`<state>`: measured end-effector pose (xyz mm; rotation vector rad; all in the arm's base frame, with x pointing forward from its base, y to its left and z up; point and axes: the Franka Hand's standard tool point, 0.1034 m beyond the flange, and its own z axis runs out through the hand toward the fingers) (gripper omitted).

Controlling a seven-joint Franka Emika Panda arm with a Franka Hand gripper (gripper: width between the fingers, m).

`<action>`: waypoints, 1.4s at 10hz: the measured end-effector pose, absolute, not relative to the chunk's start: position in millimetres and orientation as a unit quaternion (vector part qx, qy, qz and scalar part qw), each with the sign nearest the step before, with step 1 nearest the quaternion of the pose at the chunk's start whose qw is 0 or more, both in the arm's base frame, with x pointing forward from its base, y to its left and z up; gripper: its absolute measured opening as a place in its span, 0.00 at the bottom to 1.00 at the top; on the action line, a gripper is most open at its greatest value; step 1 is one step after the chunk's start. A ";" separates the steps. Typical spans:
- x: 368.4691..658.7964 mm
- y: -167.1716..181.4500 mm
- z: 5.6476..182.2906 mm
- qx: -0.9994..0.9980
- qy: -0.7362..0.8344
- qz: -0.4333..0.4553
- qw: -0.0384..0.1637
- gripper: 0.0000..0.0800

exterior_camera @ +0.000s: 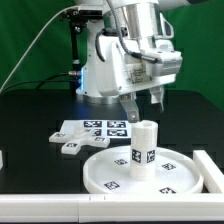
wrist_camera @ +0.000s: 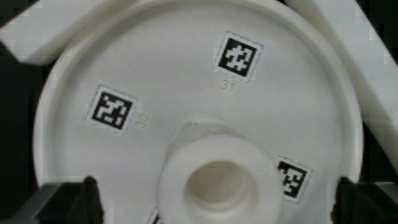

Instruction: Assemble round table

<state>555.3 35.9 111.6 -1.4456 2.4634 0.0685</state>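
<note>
The round tabletop disc [exterior_camera: 165, 178] lies flat on the black table near the front, with tags on its face. The short white leg [exterior_camera: 143, 146] stands upright on its centre and carries a tag. My gripper [exterior_camera: 142, 106] hangs just above the leg's top, open and empty. In the wrist view the disc [wrist_camera: 160, 70] fills the picture, and the leg's hollow top [wrist_camera: 222, 183] lies between my two dark fingertips [wrist_camera: 71, 202], which stand wide apart on either side without touching it. A small white base piece [exterior_camera: 70, 148] lies towards the exterior view's left of the disc.
The marker board [exterior_camera: 95, 130] lies behind the disc. A white bar [exterior_camera: 60, 208] runs along the table's front edge, and a white block [exterior_camera: 207, 170] stands by the disc at the exterior view's right. The robot base [exterior_camera: 100, 70] rises at the back.
</note>
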 end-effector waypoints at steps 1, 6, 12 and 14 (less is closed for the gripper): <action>550.1 26.2 117.5 -0.543 0.827 0.026 0.145 0.81; 544.7 11.9 122.0 -0.697 0.705 0.015 0.128 0.81; 516.4 -13.6 103.4 -0.910 0.404 -0.001 0.091 0.81; 514.5 -23.0 100.9 -0.933 0.347 -0.050 0.076 0.81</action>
